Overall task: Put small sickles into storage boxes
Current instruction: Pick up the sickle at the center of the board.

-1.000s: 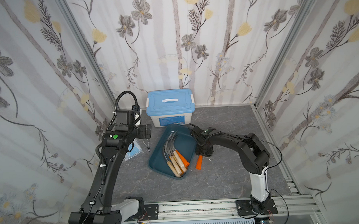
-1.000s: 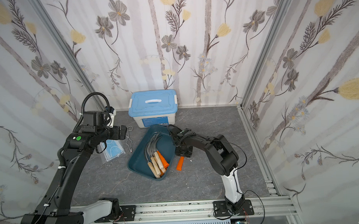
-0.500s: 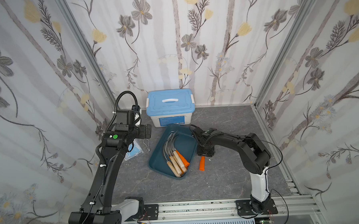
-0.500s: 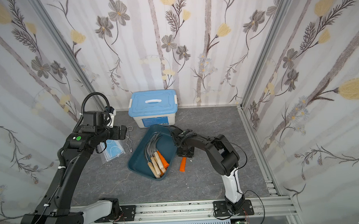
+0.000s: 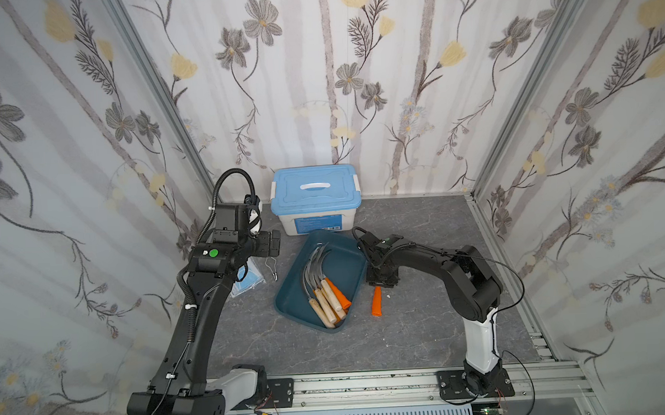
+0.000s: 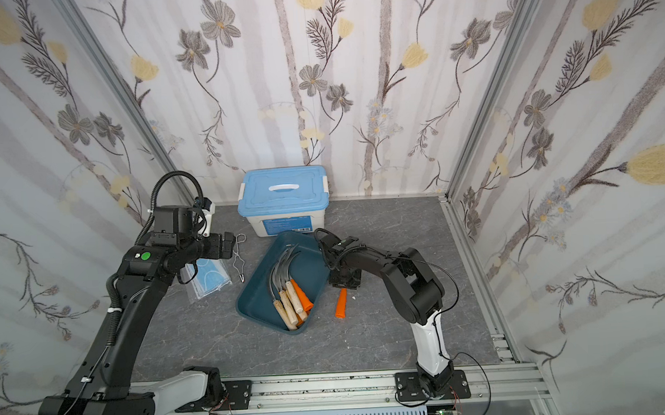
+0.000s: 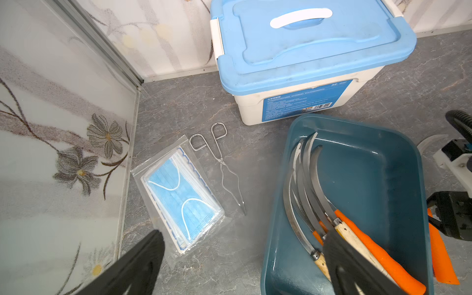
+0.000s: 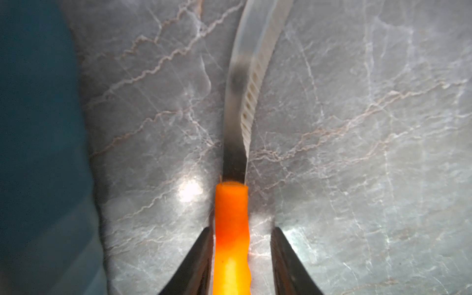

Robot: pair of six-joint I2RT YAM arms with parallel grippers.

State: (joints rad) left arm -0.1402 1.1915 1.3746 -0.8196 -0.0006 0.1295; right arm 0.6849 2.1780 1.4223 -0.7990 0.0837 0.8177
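Item: one orange-handled sickle (image 8: 231, 229), flat on the table just beside the teal tray (image 5: 345, 265) that held the other sickles (image 5: 318, 278); right gripper (image 8: 242, 229) straddled its handle, jaws apart, not yet clamped; left gripper (image 7: 243, 233) spread wide, empty; grasp step, which next likely needed closing, lifting and clearing the tray wall.

Findings: one printed item. A blue label (image 7: 304, 104) sits on the front wall of the white box (image 7: 251, 112), upper centre-right of the left wrist view. It carries several lines of small white print, not legible. A barcode (image 7: 322, 105) stands at its lower right, digits unreadable. In both top views the label is only a blur.
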